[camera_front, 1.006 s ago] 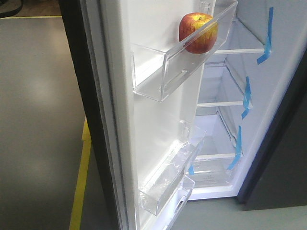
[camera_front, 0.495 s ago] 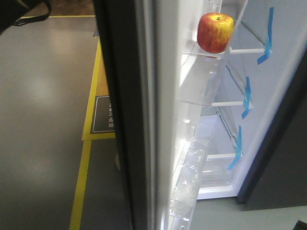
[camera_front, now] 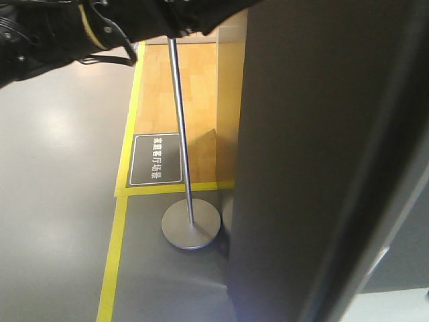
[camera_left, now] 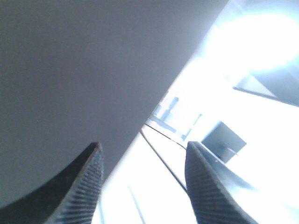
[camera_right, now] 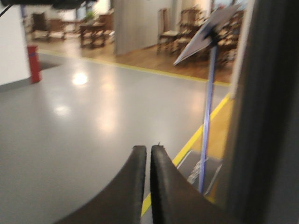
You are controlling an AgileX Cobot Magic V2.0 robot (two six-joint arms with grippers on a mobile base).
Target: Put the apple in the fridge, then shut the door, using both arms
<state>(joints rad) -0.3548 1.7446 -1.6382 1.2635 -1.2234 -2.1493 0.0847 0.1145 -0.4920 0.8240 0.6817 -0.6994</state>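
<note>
The door fills the right half of the front view with its dark grey outside. It hides the apple and the white inside of the fridge. A black arm crosses the top left corner toward the door's upper edge; I cannot tell which arm it is. My left gripper is open and holds nothing, with the door's grey face close along its left finger. My right gripper is shut on nothing, and the door's dark edge stands to its right.
A metal post on a round base stands just left of the door, carrying a tilted sign board. A dark floor plate and yellow floor tape lie nearby. Chairs and tables stand far off.
The door has swung from wide open to partly shut, so the apple in its clear bin and the shelves are now out of sight. A black arm has come into the top left.
</note>
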